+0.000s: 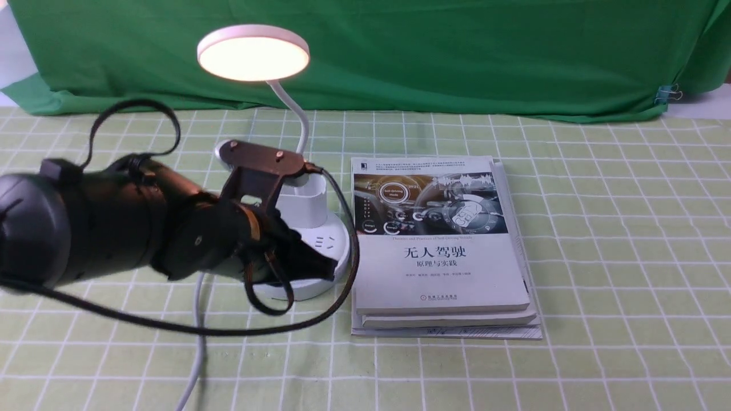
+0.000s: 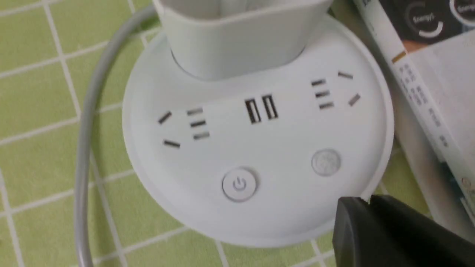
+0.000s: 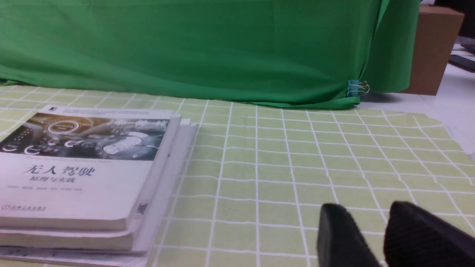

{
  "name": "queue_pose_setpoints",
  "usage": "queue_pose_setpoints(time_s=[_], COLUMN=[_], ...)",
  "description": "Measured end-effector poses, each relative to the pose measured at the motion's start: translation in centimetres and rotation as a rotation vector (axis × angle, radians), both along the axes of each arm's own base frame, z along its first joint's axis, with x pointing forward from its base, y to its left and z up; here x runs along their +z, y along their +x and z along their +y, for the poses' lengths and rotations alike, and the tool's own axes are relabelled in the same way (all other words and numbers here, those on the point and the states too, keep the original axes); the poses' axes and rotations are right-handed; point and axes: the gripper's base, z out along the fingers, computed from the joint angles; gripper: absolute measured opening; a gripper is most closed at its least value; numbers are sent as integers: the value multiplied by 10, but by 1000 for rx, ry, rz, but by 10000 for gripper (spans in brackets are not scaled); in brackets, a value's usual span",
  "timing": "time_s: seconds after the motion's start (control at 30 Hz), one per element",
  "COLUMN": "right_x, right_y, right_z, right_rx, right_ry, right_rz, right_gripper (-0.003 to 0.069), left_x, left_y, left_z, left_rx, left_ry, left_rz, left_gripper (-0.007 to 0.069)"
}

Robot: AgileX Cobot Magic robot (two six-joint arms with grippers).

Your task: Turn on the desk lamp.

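Lit and glowing, the desk lamp (image 1: 302, 210) stands on the green checked tablecloth (image 1: 599, 257), left of centre, its round base (image 2: 259, 148) just beside a stack of books (image 1: 440, 268). The left gripper (image 2: 367, 211) hovers low at the front rim of the base, its fingers apparently drawn together with nothing between them. It sits nearer the second button (image 2: 326, 162) than the power button (image 2: 239, 184). The right gripper (image 3: 365, 207), seen only from its own wrist camera, hangs well apart over bare cloth beyond the books, its fingers parted by a narrow gap and empty. With the disc head (image 1: 253, 54) shining, the task looks done, and the chief risk is probably a stray second touch. A dip onto the power button could switch the light off, and one onto its neighbour might change a setting. The arm's black cable (image 1: 345, 268) loops around the front of the base and could snag the light plastic lamp on withdrawal, dragging it against the books or tugging its white cord (image 2: 87, 129).
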Motion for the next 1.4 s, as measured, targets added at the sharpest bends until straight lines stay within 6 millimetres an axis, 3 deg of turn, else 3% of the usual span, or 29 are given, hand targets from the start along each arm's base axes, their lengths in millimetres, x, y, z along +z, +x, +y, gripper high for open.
queue_pose_setpoints(time_s=[0.1,0.27,0.33,0.37,0.4,0.43,0.53,0.63,0.8,0.97,1.4], right_x=[0,0,0,0,0,0,0,0,0,0,0], right_y=[0,0,0,0,0,0,0,0,0,0,0], right_z=[0,0,0,0,0,0,0,0,0,0,0], right_rx=[0,0,0,0,0,0,0,0,0,0,0], right_ry=[0,0,0,0,0,0,0,0,0,0,0], right_rz=[0,0,0,0,0,0,0,0,0,0,0], right_gripper=[245,245,245,245,245,245,245,245,245,245,245], left_x=[-1,22,27,40,38,54,74,102,114,114,115], left_y=[-27,-76,-86,-104,-105,-122,-143,-178,-212,-227,-228], left_z=[14,39,44,54,54,63,75,93,111,119,119], left_rx=[5,0,0,2,3,5,8,11,13,14,9], left_ry=[-35,-79,-87,-110,-106,-138,-180,-264,-344,-369,-365], left_rz=[-43,-136,-154,-201,-195,-258,-343,-505,-657,-706,-716], left_gripper=[19,19,19,19,19,19,19,19,19,19,19])
